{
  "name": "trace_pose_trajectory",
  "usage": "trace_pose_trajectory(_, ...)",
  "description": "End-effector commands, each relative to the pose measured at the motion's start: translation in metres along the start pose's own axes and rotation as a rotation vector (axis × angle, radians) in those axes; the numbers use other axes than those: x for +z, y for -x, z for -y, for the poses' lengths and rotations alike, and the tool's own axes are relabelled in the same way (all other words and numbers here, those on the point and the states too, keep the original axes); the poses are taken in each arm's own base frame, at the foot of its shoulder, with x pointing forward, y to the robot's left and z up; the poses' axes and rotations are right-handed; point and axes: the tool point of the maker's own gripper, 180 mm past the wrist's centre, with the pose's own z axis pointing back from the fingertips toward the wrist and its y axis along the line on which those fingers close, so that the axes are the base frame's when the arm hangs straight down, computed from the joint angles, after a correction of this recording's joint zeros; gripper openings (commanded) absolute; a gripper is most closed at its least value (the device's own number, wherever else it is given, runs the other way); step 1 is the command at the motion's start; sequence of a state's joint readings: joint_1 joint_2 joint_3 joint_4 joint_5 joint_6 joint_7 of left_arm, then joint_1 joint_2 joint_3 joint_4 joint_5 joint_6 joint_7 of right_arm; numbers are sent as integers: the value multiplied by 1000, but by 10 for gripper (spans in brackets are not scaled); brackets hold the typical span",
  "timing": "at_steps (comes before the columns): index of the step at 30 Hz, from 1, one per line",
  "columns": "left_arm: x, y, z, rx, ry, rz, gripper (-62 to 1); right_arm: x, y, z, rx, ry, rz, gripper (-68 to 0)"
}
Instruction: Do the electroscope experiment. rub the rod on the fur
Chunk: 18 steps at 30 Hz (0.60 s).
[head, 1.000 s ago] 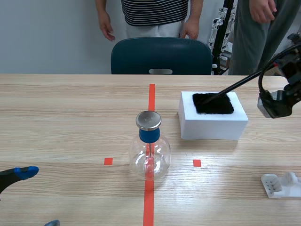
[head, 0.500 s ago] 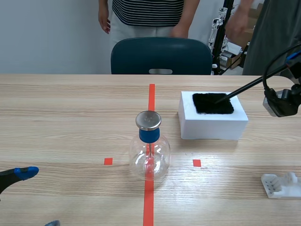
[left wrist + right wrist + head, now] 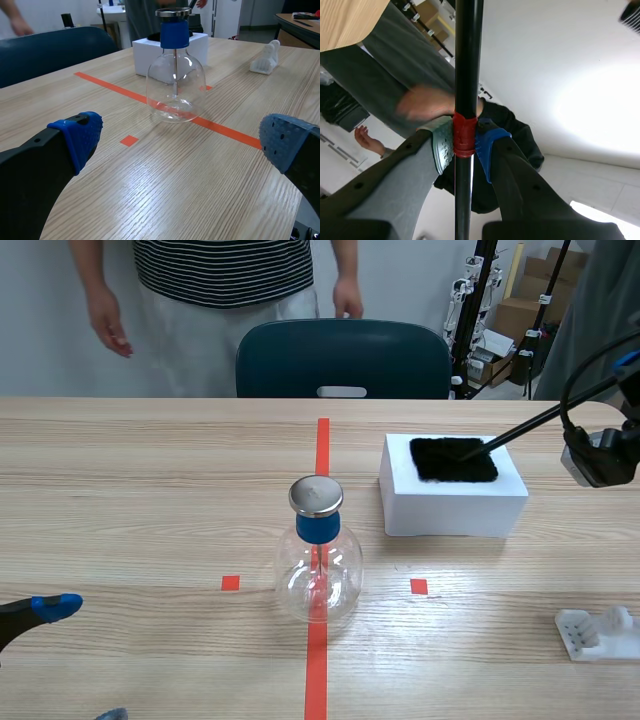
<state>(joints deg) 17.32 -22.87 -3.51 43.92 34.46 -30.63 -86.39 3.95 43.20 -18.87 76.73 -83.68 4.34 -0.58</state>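
A black rod (image 3: 522,427) slants from my right arm at the scene's right edge down to the black fur patch (image 3: 453,459) on the white block (image 3: 452,502); its tip rests on the fur. In the right wrist view my right gripper (image 3: 464,142) is shut on the rod (image 3: 467,65) at its red tape band. The glass electroscope flask (image 3: 318,565) with blue collar and metal cap stands on the red centre line. My left gripper (image 3: 175,137) is open near the table's front left, with the flask (image 3: 175,82) ahead of it.
A white plastic holder (image 3: 598,632) lies at the front right. A dark blue chair (image 3: 343,360) stands behind the table. One person in a striped shirt (image 3: 220,270) stands behind it, another at the far right.
The rod's tip has slid right across the fur as my right arm pulled back. The striped-shirt person has stepped left. My left arm is unmoved.
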Motion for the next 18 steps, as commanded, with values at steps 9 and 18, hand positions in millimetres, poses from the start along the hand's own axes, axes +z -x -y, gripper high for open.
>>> trace_pose_trajectory(9,0,-13,-4,-12,-11,58,14,3,-10,33,17,179,94,-673)
trace_pose_trajectory(18,0,-13,-4,-12,-11,58,14,-1,15,7,13,29,-43,-673)
